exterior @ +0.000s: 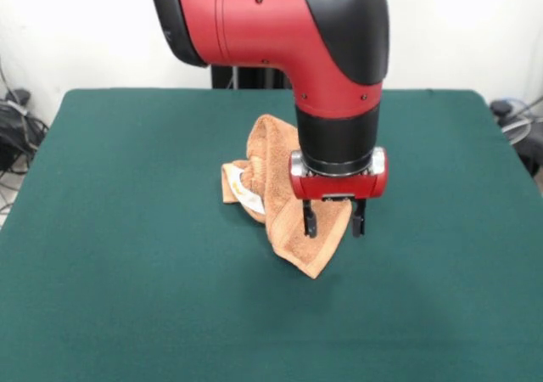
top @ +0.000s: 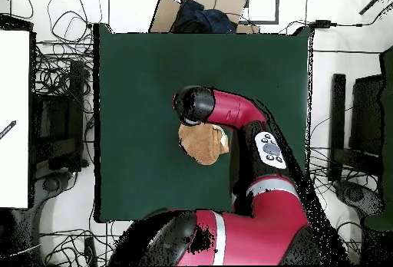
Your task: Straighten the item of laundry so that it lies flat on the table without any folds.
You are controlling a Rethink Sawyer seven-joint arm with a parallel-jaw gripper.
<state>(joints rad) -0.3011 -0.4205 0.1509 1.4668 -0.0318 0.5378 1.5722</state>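
The orange-tan towel (exterior: 273, 157) lies crumpled in a heap near the middle of the dark green table (exterior: 119, 229), with a corner pointing toward the front edge and its white label (exterior: 247, 193) showing on the left side. My gripper (exterior: 334, 227) points straight down over the towel's right part. It is open, with one finger above the cloth and the other just past its right edge. In the overhead view the towel (top: 202, 147) shows as a bunched lump on the table (top: 138, 72), and the arm's wrist hides the gripper.
Green cloth surrounds the towel on all sides. Cables and equipment (top: 57, 118) lie off the table's sides, and a cardboard box with dark cloth (top: 201, 11) sits beyond its far edge. The arm's red body (top: 253, 210) covers the table's near corner.
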